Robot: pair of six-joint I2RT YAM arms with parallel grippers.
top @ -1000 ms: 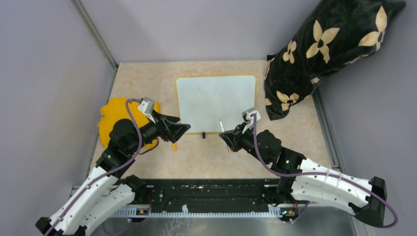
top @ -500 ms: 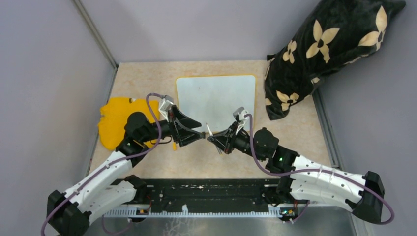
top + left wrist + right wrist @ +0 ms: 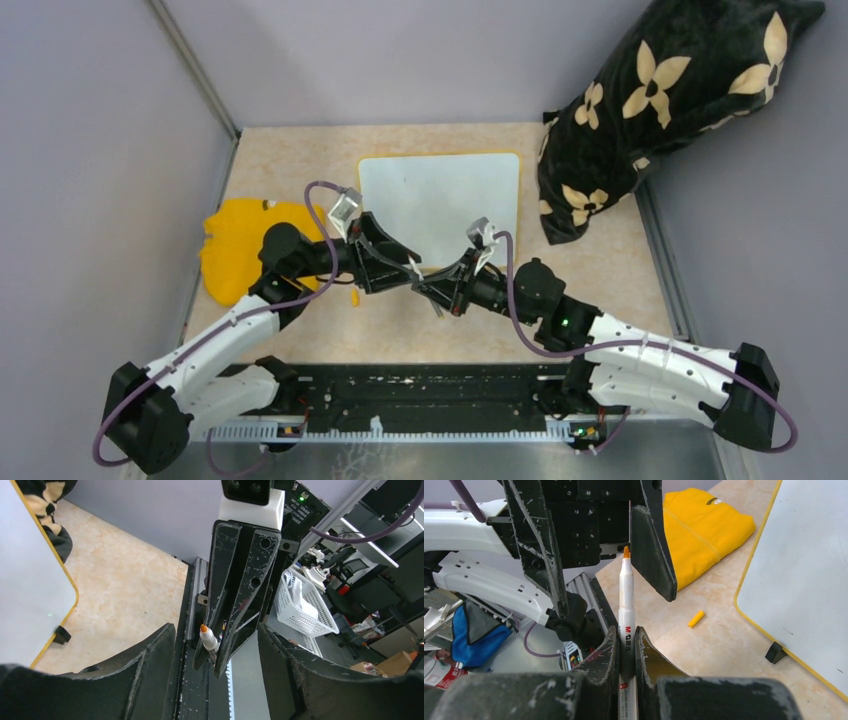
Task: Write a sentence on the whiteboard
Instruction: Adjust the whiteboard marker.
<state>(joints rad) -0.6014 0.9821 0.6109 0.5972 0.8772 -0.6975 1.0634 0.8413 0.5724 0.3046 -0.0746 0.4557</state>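
The right pincer (image 3: 626,635) is clamped on the white, orange-nibbed marker pen (image 3: 626,587). The left pincer (image 3: 215,645) stands open astride its nib, gripping nothing. This looks like a handover, so the left should close on the barrel, clear of the nib, before the right lets go. The right wrist view shows that gap plainly. Only the top view shows the whole white, yellow-rimmed rectangular whiteboard (image 3: 440,195), lying just beyond both pincers on the beige surface (image 3: 300,160), with no writing discernible.

The left gripper (image 3: 405,272) has swung off the yellow cloth (image 3: 235,250) to centre; the right gripper (image 3: 432,290) has edged leftward; left jaws now flank its orange marker (image 3: 626,600) tip.
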